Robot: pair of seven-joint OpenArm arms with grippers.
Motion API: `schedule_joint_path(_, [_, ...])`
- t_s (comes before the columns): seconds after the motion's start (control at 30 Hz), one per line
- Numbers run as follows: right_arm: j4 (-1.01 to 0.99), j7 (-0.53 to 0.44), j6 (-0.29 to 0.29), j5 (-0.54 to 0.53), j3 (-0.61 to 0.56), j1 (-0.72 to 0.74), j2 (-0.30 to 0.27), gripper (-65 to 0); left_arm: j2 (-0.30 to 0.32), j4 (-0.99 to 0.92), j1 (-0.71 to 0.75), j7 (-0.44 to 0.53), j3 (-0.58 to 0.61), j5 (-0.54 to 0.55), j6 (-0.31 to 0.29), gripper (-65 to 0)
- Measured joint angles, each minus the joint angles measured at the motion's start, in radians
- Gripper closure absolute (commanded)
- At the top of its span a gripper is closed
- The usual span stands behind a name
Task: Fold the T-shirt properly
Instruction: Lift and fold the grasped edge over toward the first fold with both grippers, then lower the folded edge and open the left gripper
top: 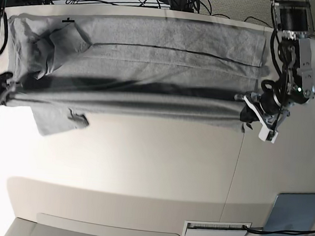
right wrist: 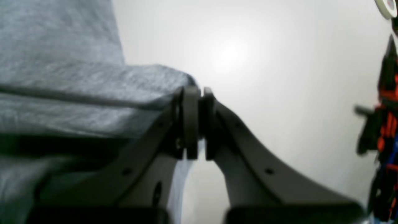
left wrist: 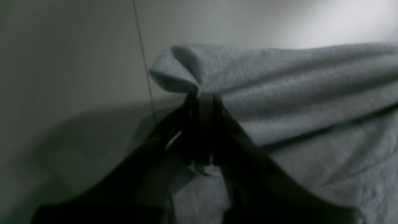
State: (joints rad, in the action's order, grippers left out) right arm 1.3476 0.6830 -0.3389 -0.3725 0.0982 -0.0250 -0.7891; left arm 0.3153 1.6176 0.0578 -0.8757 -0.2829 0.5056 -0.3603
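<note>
The heather-grey T-shirt (top: 152,56) lies stretched sideways along the table's far half. Its near edge is lifted and pulled taut between both grippers, and a dark shadow band lies under that raised edge. One sleeve (top: 57,120) droops onto the table at the left. My left gripper (left wrist: 205,97) is shut on a bunched corner of the T-shirt (left wrist: 311,93); in the base view this left gripper (top: 246,112) is at the shirt's right end. My right gripper (right wrist: 199,93) is shut on the edge of the T-shirt (right wrist: 62,93); in the base view the right gripper (top: 5,89) is at the left end.
A thin seam (top: 233,175) runs across the white table (top: 141,166). A grey-blue pad (top: 294,219) lies at the near right corner, beside a white slotted label (top: 216,231). Cables (top: 129,1) run behind the far edge. An orange-and-black object (right wrist: 385,118) shows at the right of the right wrist view.
</note>
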Motion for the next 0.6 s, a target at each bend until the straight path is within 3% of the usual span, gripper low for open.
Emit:
schedule_joint_path(0.23, [0.129,0.006,0.001,0.0,0.155,-0.226,0.012,0.0,0.0,0.065,0.099,-0.015,0.0,0.014,-0.003,0.0])
schedule_joint_path(0.47, [0.153,0.006,-0.023,0.011,0.306,-0.329,0.144,0.0,0.001,0.069,0.165,-0.014,0.0,0.015,-0.003,0.0])
schedule_joint_path(0.6, [0.153,-0.001,-0.047,0.035,0.347,-0.345,0.187,0.0,0.001,0.069,0.174,-0.015,0.0,0.016,-0.01,0.0])
